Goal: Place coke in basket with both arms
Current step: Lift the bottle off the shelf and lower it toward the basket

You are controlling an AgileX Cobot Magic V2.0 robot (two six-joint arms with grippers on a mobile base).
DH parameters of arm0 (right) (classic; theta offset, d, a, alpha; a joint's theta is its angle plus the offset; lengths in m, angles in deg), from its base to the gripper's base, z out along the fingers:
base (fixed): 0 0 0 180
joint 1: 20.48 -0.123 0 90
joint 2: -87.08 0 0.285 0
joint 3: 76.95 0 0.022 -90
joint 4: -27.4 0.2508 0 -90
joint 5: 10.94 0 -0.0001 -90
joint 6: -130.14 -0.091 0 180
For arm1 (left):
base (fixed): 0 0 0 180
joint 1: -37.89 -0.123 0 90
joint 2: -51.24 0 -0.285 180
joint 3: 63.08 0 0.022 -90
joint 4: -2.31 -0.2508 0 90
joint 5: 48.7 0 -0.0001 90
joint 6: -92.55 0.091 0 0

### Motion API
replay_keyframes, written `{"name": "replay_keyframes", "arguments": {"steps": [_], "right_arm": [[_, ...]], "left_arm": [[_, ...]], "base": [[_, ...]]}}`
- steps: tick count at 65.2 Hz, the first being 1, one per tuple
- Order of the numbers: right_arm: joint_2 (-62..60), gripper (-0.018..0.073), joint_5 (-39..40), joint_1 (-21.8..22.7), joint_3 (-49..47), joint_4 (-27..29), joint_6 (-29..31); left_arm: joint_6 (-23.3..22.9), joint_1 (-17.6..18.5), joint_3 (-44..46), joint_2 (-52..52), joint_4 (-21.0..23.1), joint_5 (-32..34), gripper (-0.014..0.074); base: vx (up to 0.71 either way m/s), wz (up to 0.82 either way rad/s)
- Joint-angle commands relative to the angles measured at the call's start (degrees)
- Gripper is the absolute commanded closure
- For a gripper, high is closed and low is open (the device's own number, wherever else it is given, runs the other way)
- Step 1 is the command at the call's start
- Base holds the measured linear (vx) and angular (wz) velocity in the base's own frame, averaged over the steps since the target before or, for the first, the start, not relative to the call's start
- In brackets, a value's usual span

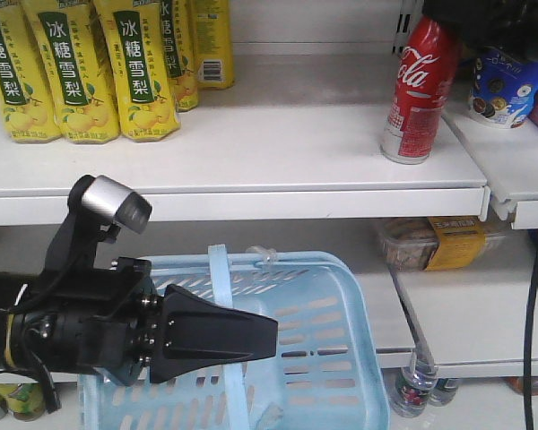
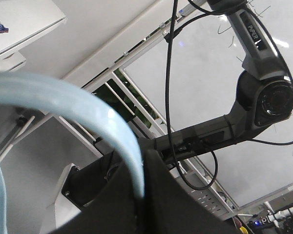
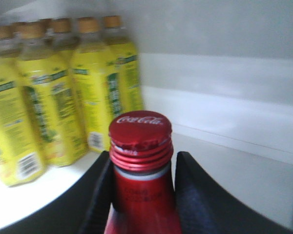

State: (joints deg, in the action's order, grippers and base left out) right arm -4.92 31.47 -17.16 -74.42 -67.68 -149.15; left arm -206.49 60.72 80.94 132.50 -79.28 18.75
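Note:
The coke [image 1: 417,94], a slim red bottle with white script, leans slightly on the white shelf [image 1: 251,202] at the upper right. My right gripper [image 3: 142,163] reaches in level at it, and its black fingers [image 3: 95,195] press against both sides of the neck just under the red cap [image 3: 140,127]. The front view shows only a dark part of that arm [image 1: 484,22] above the bottle. The light blue basket [image 1: 341,358] hangs below the shelf. My left gripper [image 1: 267,336] is shut on its pale handle [image 2: 63,105], which runs between the jaws [image 2: 144,195].
Yellow pear-drink bottles [image 1: 72,72] stand in rows at the shelf's left [image 3: 39,122]. A blue snack cup [image 1: 502,85] sits right of the coke. Packaged food [image 1: 435,242] lies on the lower shelf, small bottles [image 1: 417,390] below. A black cable [image 1: 533,313] hangs at right.

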Motion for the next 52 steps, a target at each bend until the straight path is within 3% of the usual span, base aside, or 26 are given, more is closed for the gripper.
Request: {"name": "replay_keyframes", "arguments": {"steps": [1, 10, 15, 24, 32, 46, 52], "right_arm": [[-3.38, 0.0565, 6.13, 0.00, -1.83, 0.88, -0.92], [-8.84, 0.0564, 8.45, 0.00, -1.83, -7.95, -9.98], [-12.57, 0.0564, 10.78, 0.07, -0.96, -7.81, -14.90], [-20.33, 0.0564, 14.00, 0.00, 0.99, -7.81, -16.49], [-26.81, 0.0564, 15.34, 0.00, 5.40, -7.81, -21.40], [-33.53, 0.0564, 19.37, 0.00, 17.26, -7.02, -21.62], [-34.55, 0.0564, 18.26, 0.00, 22.85, -4.15, -21.62]], "left_arm": [[0.06, 0.17, 1.50, -1.80, 4.76, 11.66, 0.0603], [0.06, 0.17, 1.50, -1.80, 4.76, 11.66, 0.0603], [0.06, 0.17, 1.50, -1.80, 4.76, 11.66, 0.0603], [0.06, 0.17, 1.50, -1.80, 4.76, 11.66, 0.0603], [0.06, 0.17, 1.50, -1.80, 4.76, 11.66, 0.0603], [0.06, 0.17, 1.50, -1.80, 4.76, 11.66, 0.0603], [0.06, 0.17, 1.50, -1.80, 4.76, 11.66, 0.0603]], "base": [[0.00, 0.00], [0.00, 0.00], [0.00, 0.00], [0.00, 0.00], [0.00, 0.00], [0.00, 0.00], [0.00, 0.00]]}}
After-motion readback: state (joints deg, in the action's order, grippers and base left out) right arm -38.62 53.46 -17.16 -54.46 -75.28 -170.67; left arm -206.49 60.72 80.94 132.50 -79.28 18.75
